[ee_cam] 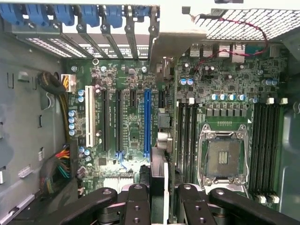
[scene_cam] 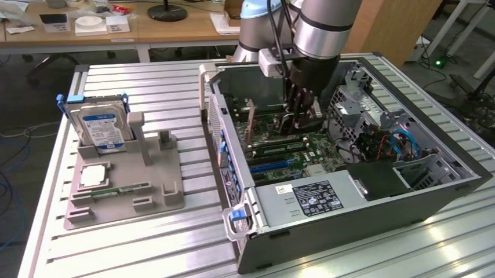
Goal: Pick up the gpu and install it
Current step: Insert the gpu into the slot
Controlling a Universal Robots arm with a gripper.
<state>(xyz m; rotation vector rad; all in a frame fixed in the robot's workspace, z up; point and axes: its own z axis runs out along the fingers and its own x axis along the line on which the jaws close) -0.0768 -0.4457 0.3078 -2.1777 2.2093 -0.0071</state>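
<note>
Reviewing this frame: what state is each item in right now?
gpu: held on edge between the fingers above the motherboard; seating unclear.
gripper: shut on the gpu, inside the computer case.
computer case: lying on its side, open.
hard drive: upright in the grey holder.
processor socket: empty.
blue slot: empty.
</note>
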